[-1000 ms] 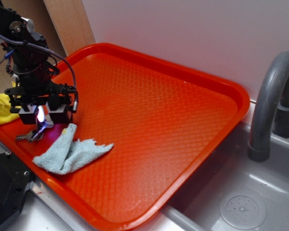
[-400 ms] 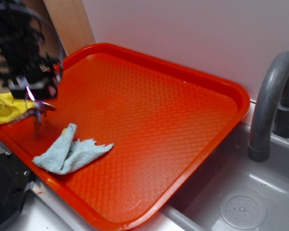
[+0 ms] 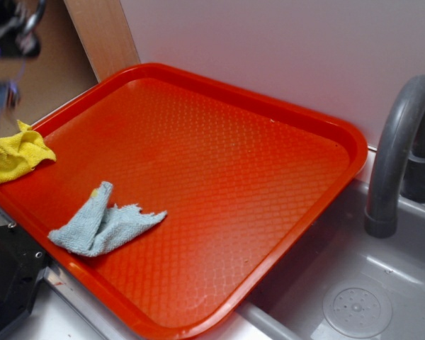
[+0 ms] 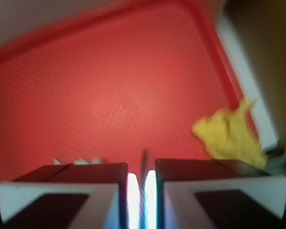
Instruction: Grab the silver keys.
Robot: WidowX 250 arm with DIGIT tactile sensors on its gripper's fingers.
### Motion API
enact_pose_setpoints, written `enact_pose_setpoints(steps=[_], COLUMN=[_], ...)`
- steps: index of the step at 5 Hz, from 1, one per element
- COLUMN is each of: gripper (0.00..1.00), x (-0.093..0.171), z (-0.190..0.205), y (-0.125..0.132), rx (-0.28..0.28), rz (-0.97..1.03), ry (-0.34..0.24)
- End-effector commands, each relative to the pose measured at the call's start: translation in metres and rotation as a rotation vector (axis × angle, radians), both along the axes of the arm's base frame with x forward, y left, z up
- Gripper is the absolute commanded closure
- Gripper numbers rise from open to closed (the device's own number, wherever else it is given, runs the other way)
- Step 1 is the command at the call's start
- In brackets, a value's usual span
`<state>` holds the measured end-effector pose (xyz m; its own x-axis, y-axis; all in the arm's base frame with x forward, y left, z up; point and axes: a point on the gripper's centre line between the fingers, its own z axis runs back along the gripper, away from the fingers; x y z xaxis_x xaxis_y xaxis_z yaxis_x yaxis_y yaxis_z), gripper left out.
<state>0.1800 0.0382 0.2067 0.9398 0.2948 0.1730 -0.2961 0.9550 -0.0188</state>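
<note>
My gripper [image 3: 7, 49] is high above the left corner of the red tray [image 3: 241, 163], a dark blur at the top left of the exterior view. Below it hangs a grey smear, the silver keys [image 3: 1, 99], well clear of the tray. In the wrist view my gripper [image 4: 142, 191] has its jaws nearly together, with a thin dark strip of the silver keys [image 4: 144, 167] pinched between the lit pads. The red tray [image 4: 100, 95] lies far beneath.
A yellow cloth [image 3: 14, 156] lies over the tray's left rim, also seen as the yellow cloth [image 4: 229, 136]. A light blue cloth [image 3: 99, 223] lies near the front rim. A grey tap [image 3: 397, 156] and sink [image 3: 354, 304] are at the right.
The gripper has risen from the tray floor beside the blue cloth up and to the left, taking the keys with it off the tray. The cloths have not moved.
</note>
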Motion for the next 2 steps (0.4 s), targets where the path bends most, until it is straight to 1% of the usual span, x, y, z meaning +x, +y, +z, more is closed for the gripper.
enact_pose_setpoints(steps=[1, 2], gripper=[1.0, 1.0], x=[0.04, 0.047], z=[0.042, 0.032], y=[-0.035, -0.037], rx=[0.174, 0.151], rz=[-0.222, -0.223], ry=[-0.057, -0.012])
